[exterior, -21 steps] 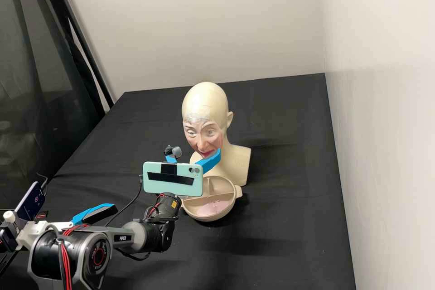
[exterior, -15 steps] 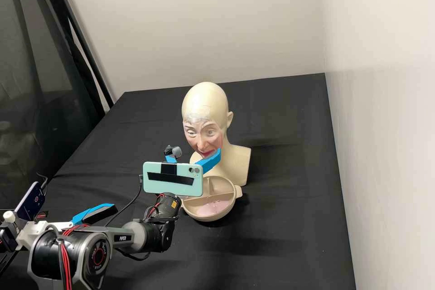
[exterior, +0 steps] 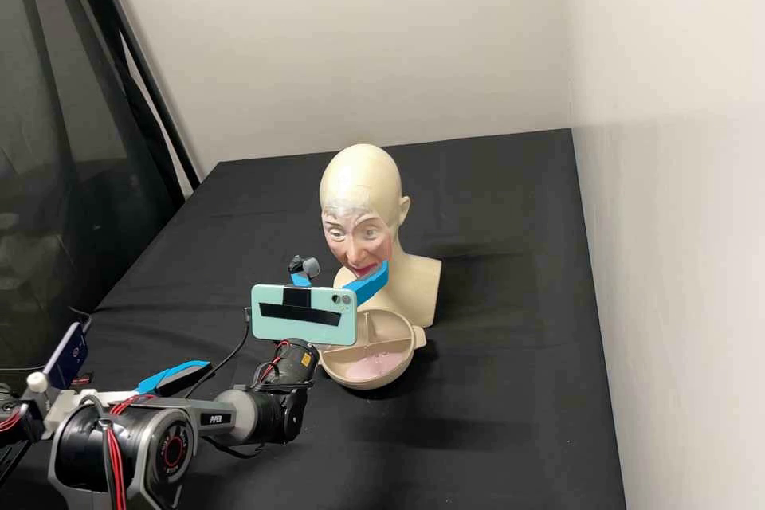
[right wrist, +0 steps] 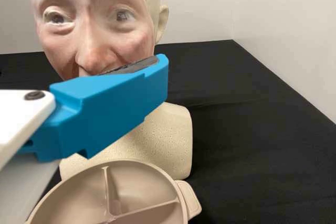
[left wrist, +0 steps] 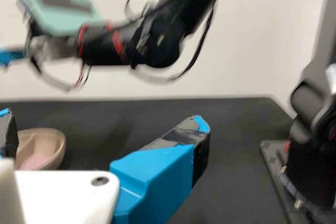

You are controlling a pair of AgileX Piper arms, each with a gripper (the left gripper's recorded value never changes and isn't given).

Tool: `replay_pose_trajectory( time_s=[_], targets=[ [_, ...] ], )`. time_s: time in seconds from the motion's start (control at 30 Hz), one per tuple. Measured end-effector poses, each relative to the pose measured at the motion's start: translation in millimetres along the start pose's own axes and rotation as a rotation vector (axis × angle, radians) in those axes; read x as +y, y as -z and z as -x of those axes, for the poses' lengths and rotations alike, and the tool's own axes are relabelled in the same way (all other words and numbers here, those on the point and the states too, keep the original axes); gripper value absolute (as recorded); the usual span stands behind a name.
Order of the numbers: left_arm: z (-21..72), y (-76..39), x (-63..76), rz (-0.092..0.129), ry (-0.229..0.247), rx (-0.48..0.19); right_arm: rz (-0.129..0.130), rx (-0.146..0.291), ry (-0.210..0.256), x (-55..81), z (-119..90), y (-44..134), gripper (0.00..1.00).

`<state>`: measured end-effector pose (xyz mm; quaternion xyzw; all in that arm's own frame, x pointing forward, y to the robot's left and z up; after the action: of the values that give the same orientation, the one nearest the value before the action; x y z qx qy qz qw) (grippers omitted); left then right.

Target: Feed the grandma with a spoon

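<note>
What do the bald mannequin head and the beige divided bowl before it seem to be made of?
The bald painted mannequin head looks like moulded plastic or foam, matt: its bust surface is finely grainy. The beige divided bowl looks like smooth matt plastic, perhaps silicone: its partitions are moulded in one piece with the wall.

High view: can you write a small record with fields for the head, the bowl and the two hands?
mannequin head: upright on black bench, facing the arms
divided bowl: just in front of the head's base
right hand: open, one blue finger at the mouth
left hand: open, low over the bench, beside the right arm
</note>
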<state>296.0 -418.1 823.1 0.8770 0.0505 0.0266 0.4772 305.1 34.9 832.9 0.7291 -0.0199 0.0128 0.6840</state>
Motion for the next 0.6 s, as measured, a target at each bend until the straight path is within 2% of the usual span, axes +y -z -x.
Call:
replay_pose_trajectory(
  time_s=[0.1,0.17,0.2,0.27,0.47,0.6],
  targets=[
    [3.8,13.4,-9.1,0.019,0.036,0.034,0.000,0.000,0.000,0.0,0.0,0.0,1.00],
    [6.3,22.9,-13.5,0.024,0.047,0.059,0.000,0.000,0.000,0.0,0.0,0.0,1.00],
    [7.7,28.7,-15.3,0.034,0.053,0.072,0.000,0.000,0.000,0.0,0.0,0.0,1.00],
    [9.5,37.0,-15.7,0.044,0.052,0.099,0.000,0.000,0.000,0.0,0.0,0.0,1.00],
    [13.8,65.2,-14.2,0.097,0.031,0.193,0.000,0.000,0.000,0.0,0.0,0.0,1.00],
    [17.0,82.4,-15.5,0.100,0.032,0.240,0.000,0.000,0.000,0.0,0.0,0.0,1.00]
  ],
)
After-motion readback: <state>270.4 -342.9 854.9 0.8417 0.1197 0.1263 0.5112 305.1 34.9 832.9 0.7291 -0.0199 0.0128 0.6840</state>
